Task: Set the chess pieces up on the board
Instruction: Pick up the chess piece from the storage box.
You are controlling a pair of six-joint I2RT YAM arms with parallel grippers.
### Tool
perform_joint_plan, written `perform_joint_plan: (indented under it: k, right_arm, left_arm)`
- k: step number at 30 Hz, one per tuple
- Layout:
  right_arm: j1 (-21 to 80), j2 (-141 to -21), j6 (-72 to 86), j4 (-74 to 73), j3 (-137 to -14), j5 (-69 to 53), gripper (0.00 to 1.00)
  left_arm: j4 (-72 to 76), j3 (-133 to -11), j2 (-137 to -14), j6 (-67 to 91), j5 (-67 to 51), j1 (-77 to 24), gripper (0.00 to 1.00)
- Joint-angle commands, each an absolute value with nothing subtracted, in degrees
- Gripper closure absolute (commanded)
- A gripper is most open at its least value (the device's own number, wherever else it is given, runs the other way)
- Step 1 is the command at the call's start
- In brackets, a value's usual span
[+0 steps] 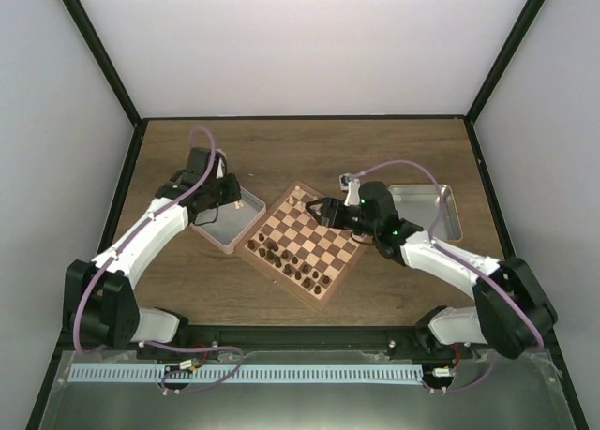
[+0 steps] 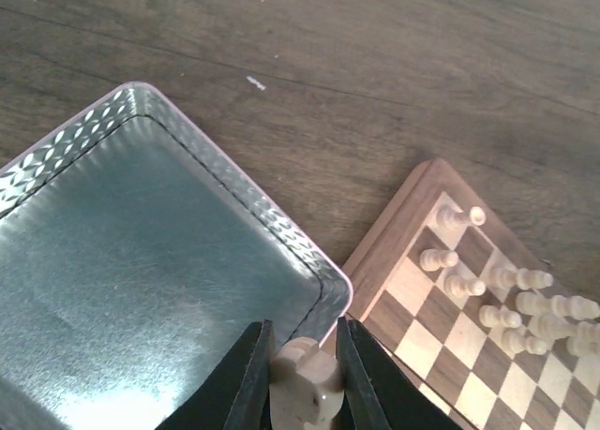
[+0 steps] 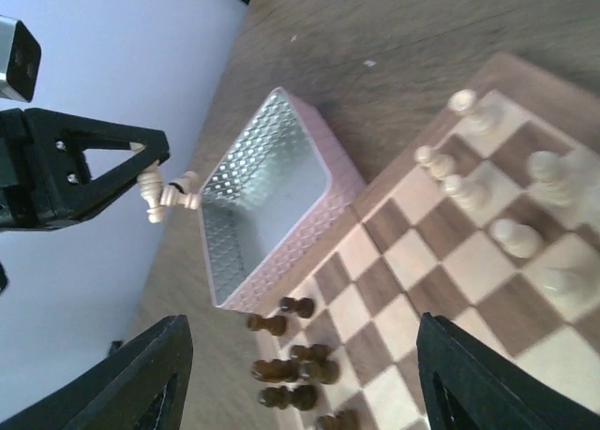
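Left gripper [image 1: 228, 196], pictured from the overhead camera, is poised over a silver metal tray [image 1: 225, 233] on the left of the brown wooden desk [image 1: 281, 149]. The tray is set just beside the square wooden chessboard [image 1: 302, 244] of light and dark checks, which is laid cornerwise at the desk's middle. The right gripper [image 1: 317, 209] is held over the chessboard's far right side, and a second silver tray [image 1: 433, 205] is seen behind its arm. Dark brown pieces [image 1: 292, 266] are ranged along the chessboard's near left side.

From the left wrist camera, the left gripper is shown clamped on a light beige wooden chess piece [image 2: 305, 385], which is pinched between both fingers above the tray corner nearest the chessboard. A cluster of light beige pieces [image 2: 511, 303] is seen standing on the chessboard's squares at the right of this view.

From the right wrist camera, the right gripper's jaws are shown spread wide apart above the chessboard, gripping nothing. The dark brown pieces are grouped at the lower edge of this view and the light beige pieces at the right. Beyond the tray, the held piece is seen raised clear of the rim.
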State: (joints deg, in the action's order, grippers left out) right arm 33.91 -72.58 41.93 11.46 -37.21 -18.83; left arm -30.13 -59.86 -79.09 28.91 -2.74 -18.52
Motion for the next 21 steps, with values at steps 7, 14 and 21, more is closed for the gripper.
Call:
perform_joint_plan:
  k: [7,14,21]
  right_arm:
    - [40.3,-92.8,55.8,29.4,-54.6,-31.0,0.36]
    - [44.9,-103.5,39.7,34.3,-63.7,-28.2,0.47]
    - [45.4,-111.5,33.8,37.2,-69.8,-32.7,0.48]
  left_arm:
    - [-24.2,-57.4,-73.8,31.0,-6.5,-16.0,0.81]
    - [-30.6,-60.7,-74.5,32.3,-15.3,-11.2,0.8]
    - [-35.5,-63.1,-75.3,31.8,-23.6,-6.3,0.8]
